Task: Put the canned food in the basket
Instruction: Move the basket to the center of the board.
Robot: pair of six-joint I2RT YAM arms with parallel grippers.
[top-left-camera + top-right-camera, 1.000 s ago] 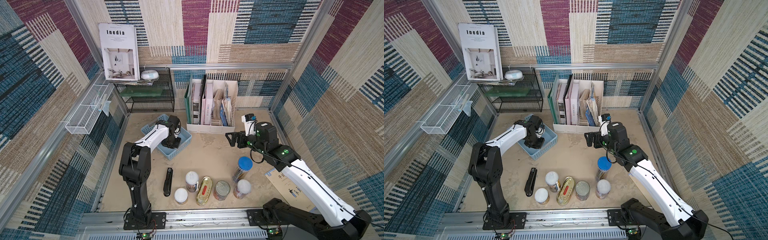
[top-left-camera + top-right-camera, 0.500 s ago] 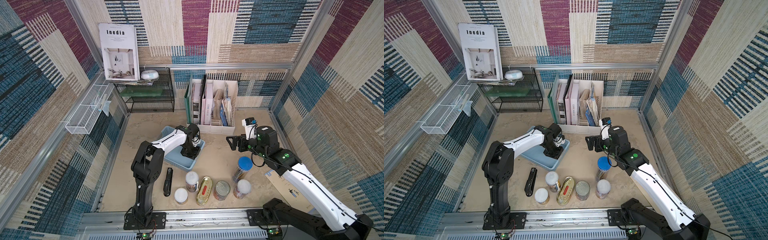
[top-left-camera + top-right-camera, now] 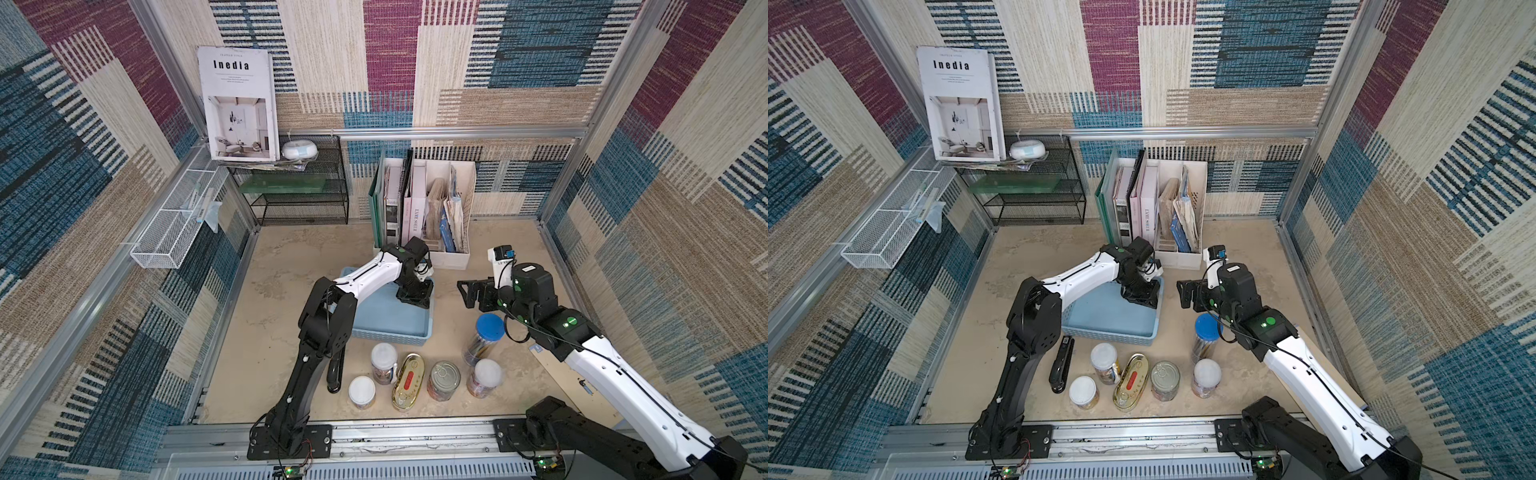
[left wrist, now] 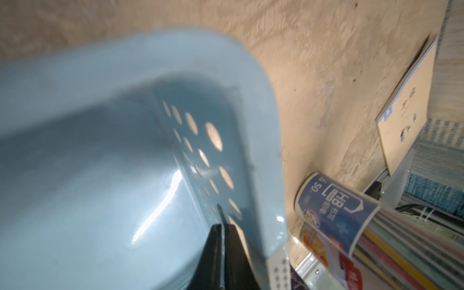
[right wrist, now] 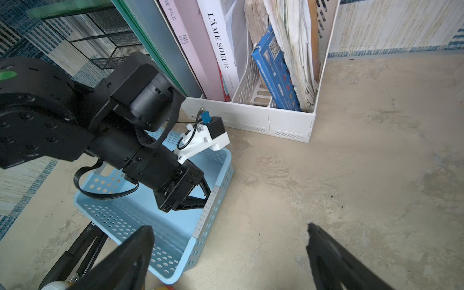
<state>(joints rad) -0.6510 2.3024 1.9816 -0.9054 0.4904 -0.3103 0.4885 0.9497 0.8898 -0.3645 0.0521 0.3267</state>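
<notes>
The light blue basket (image 3: 386,320) (image 3: 1113,316) (image 5: 175,241) lies mid-table, empty. My left gripper (image 3: 415,297) (image 3: 1140,297) (image 4: 223,228) reaches down into its far right corner, nearly shut, against the inside of the thin perforated wall (image 4: 200,140). The canned food stands in a row in front of the basket: a white-lidded jar (image 3: 383,361), a white-lidded can (image 3: 361,390), a flat gold oval tin (image 3: 408,380), a pull-tab can (image 3: 444,379) and another white-lidded can (image 3: 484,376). My right gripper (image 3: 467,293) (image 5: 229,227) hovers to the right of the basket, open and empty.
A tall clear tube with a blue lid (image 3: 484,338) (image 4: 339,208) stands right of the basket. A black stapler (image 3: 334,370) lies left of the cans. A white file box with books (image 3: 424,216) and a black mesh rack (image 3: 299,195) stand at the back.
My left gripper has dragged the basket from the back left toward the middle and right, nearer the cans. The right arm has shifted only slightly.
</notes>
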